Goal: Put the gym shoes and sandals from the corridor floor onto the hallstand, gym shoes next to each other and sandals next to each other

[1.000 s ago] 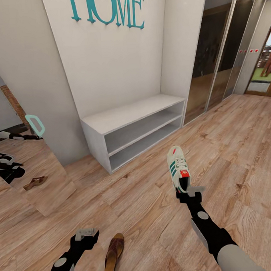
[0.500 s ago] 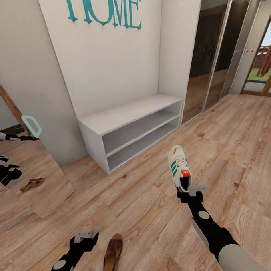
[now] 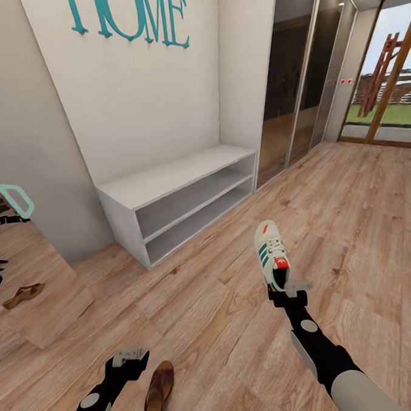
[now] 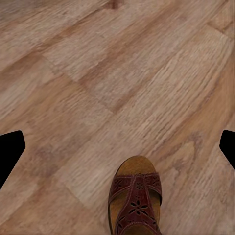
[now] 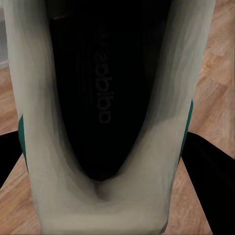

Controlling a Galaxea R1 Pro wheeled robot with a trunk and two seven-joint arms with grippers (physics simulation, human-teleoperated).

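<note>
right pincer (image 3: 287, 291) still clamps gym shoe (image 3: 271, 255) — view swung right

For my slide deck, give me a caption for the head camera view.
Right end effector holds a gym shoe above the corridor floor; a sandal lies beside the left.

We're in a home entrance corridor. Teal letters (image 3: 128, 18) spell "HOME" on the white wall panel, and below them sits a low white bench (image 3: 179, 198) with two open shelves. Light wood-plank flooring (image 3: 364, 220) runs right through. On the right, tall dark glossy sliding doors (image 3: 295, 84) like a built-in wardrobe, then a glazed door (image 3: 385, 76) showing grass and timber outside. On the left, a mirror (image 3: 17, 259) reflects the floor. Shoes about: a sneaker (image 3: 271, 254), a brown sandal (image 3: 158, 388).
</note>
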